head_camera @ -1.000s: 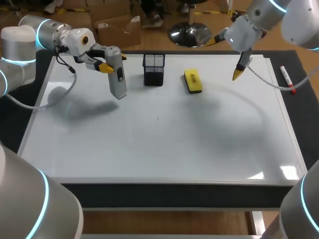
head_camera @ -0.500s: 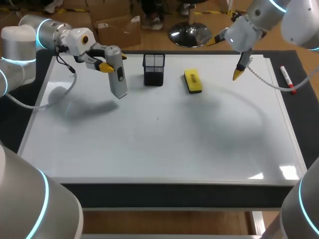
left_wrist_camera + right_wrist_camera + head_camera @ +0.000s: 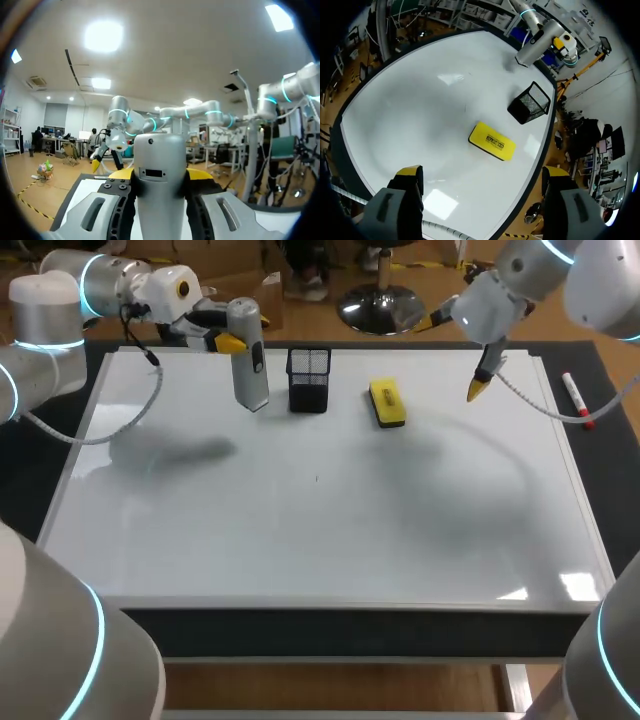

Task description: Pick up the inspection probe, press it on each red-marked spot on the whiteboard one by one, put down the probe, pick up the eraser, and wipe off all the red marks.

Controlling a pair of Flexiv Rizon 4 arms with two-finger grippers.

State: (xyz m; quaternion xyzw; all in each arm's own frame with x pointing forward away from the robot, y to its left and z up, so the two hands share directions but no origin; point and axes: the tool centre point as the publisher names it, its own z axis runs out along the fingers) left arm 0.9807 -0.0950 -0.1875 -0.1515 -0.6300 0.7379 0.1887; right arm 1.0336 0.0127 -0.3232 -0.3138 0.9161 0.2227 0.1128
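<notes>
Left arm: it comes in over the far left corner, and the left gripper (image 3: 232, 340) is clamped on the upright grey plastic inspection probe (image 3: 250, 370), one yellow-tipped finger on each side of its upper body.
Probe: held clear of the white rectangular whiteboard (image 3: 330, 530), tip down, its shadow well to the left. Gripping it high leaves the lower end free, handy for pressing or for lowering into a holder.
Board: I can make out no red marks on it, only a tiny dark speck near the middle.
Mesh cup: the black wire-mesh pen cup (image 3: 309, 380) stands just right of the probe at the far edge. My guess is that it is the probe's resting place, which would make this the put-down step.
Eraser: the yellow block eraser (image 3: 387, 403) lies flat, right of the cup, untouched and in easy reach of the right arm.
Right arm: the right gripper (image 3: 482, 175) hovers above the far right of the board, fingers spread wide and holding nothing, with the eraser ahead of and below them. It looks parked, ready for the pick.
Marker: a white pen with a red cap (image 3: 576, 398) lies off the board, on the dark mat at the far right.
Change: over the last second the left arm has carried the probe farther and rightward, closing on the cup. The right arm, eraser and cup haven't budged.
</notes>
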